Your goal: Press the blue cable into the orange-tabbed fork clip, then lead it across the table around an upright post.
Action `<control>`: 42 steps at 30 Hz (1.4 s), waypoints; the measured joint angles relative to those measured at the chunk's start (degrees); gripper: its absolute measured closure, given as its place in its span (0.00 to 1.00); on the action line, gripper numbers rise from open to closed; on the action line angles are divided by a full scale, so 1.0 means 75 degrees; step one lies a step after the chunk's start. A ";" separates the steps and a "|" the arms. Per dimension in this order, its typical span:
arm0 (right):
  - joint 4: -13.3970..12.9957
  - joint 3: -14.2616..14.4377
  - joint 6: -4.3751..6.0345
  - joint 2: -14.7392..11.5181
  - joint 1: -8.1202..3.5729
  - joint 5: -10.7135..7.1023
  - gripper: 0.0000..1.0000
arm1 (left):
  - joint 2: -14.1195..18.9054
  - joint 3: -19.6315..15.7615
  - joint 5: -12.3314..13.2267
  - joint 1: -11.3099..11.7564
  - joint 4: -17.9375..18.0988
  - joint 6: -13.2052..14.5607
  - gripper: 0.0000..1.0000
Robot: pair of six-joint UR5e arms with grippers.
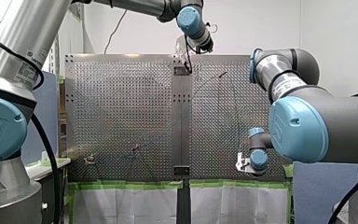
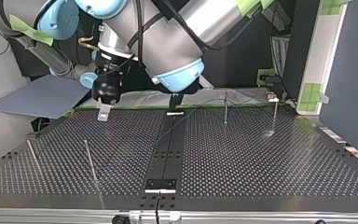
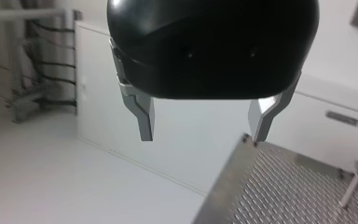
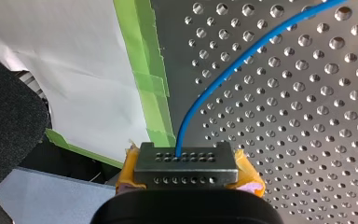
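Closest to the lens in the right wrist view, my right gripper has its fingers closed tight. Its yellow pads sit either side of a small perforated metal piece, and the blue cable comes straight out from between them. The cable then curves away over the perforated tabletop, beside the green tape along its edge. In the front view this gripper sits low at the near edge, well off to the right-hand side of the dark centre strip. The top view shows the cable crossing the strip toward a thin upright post on the strip's other side. My left gripper hangs high above the strip's far end, its metal fingers spread wide with nothing between them.
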 joint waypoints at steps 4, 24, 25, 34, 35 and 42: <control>0.0009 -0.0003 -0.0012 0.0000 0.0013 0.0003 1.00 | 0.0293 -0.0295 0.0066 -0.0053 0.0290 -0.0294 0.00; 0.0027 -0.0032 -0.0040 0.0001 0.0081 0.0016 1.00 | 0.1550 -0.1552 -0.0024 0.0169 0.1548 -0.0612 0.00; 0.0039 -0.0038 -0.0043 0.0001 0.0090 0.0015 1.00 | 0.1627 -0.1632 -0.0025 0.0196 0.1633 -0.0587 0.00; 0.0189 -0.0115 -0.0106 0.0001 0.0174 0.0040 1.00 | 0.1377 -0.2217 -0.0042 0.0358 0.2212 -0.0505 0.00; 0.0193 -0.0118 -0.0107 0.0001 0.0177 0.0043 1.00 | 0.1325 -0.2271 -0.0042 0.0370 0.2267 -0.0503 0.00; 0.0199 -0.0121 -0.0109 0.0001 0.0183 0.0050 1.00 | 0.0895 -0.2706 -0.0034 0.0456 0.2701 -0.0467 0.00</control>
